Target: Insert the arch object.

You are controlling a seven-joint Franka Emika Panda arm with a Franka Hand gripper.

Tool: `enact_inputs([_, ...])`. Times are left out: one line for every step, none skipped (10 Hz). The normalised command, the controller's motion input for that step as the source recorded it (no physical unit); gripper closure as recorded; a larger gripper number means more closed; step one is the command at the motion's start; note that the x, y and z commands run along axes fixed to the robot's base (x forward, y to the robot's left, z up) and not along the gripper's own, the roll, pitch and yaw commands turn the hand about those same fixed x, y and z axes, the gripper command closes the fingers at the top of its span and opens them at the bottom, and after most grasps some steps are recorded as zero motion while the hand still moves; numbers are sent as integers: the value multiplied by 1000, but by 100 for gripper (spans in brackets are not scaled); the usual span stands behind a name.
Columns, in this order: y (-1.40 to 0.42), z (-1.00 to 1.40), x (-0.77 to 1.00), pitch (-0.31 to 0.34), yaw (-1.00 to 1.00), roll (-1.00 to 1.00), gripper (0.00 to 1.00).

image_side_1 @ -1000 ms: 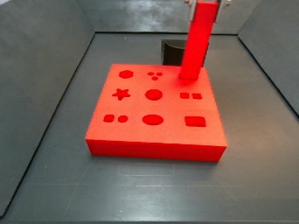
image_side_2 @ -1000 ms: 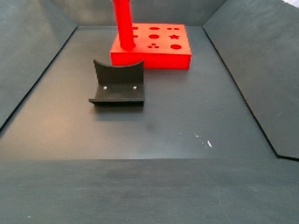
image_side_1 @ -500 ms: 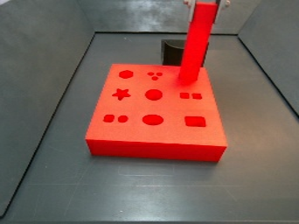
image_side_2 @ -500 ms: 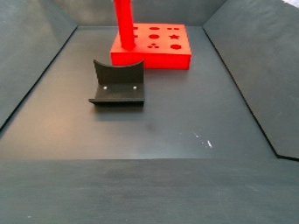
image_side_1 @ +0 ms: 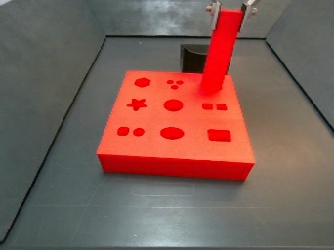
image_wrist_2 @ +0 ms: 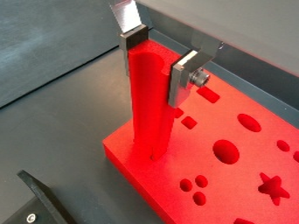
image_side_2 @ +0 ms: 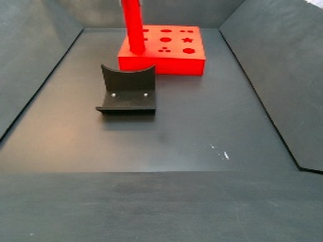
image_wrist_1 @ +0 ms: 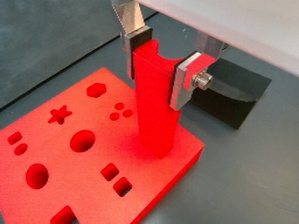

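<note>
Wrist views: gripper (image_wrist_1: 162,59) is clamped on the arch object (image_wrist_1: 156,105), a long red bar held upright. Silver fingers (image_wrist_1: 188,79) with dark pads press its top end from both sides. The bar's lower end meets the red board (image_wrist_1: 70,166) near a corner; whether it sits in a hole or only on the surface can't be told. Board face shows a star, hexagon, round, oval and square cut-outs. A dark block (image_wrist_1: 233,94) sits on the floor just beyond that corner.

From the opposite side, gripper (image_wrist_2: 160,58) shows the same clamp, with the bar (image_wrist_2: 145,109) vertical between the finger plates (image_wrist_2: 184,77). Its foot lands close to the board's (image_wrist_2: 222,188) edge and corner. A bit of the dark block (image_wrist_2: 34,205) shows at the frame corner.

Side view: gripper (image_side_1: 229,8) is mostly cut off at the top edge. The bar (image_side_1: 220,52) stands upright at the far right part of the board (image_side_1: 177,156), base next to the small square holes. A dark block (image_side_1: 193,56) lies behind the board, partly hidden by the bar.

Side view from the opposite end: gripper is out of frame; only the bar (image_side_2: 130,28) shows, rising off the top edge from the board's (image_side_2: 173,53) near left corner. The dark block with scooped top (image_side_2: 127,90) sits on the grey floor (image_side_2: 177,151), near the board but apart from it.
</note>
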Motion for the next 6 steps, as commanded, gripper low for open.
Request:
enact_inputs([0, -6, 0, 0, -34, 0, 100])
enact_inputs([0, 0, -17, 0, 0, 0, 100])
enact_inputs([0, -617, -54, -54, 0, 117, 100])
enact_inputs([0, -843, -46, -36, 0, 247, 100])
enact_inputs([0, -889, -83, -59, 0, 230, 100])
enact_inputs([-11, -860, -140, -76, 0, 243, 100])
